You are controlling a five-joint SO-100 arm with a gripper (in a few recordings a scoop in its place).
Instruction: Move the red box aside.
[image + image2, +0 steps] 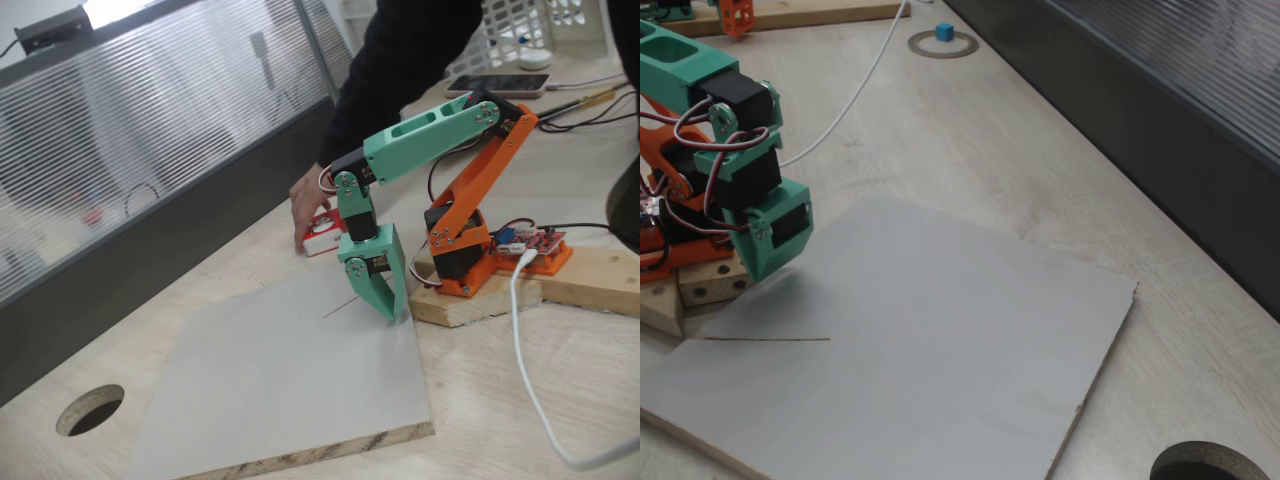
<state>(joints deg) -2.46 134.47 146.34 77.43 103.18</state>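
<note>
Behind the empty, seemingly closed pincer (388,300), the red box (326,232) under a person's hand (312,205) looks light, stiff, best gripped across its narrow sides.

Red box (322,233), white-sided, on the table under a person's hand

One fixed view looks from the table's front across at my arm (440,135), medium range. Another sits close, beyond the arm, angled down. Both share the grey board (290,380) (930,340).
</note>
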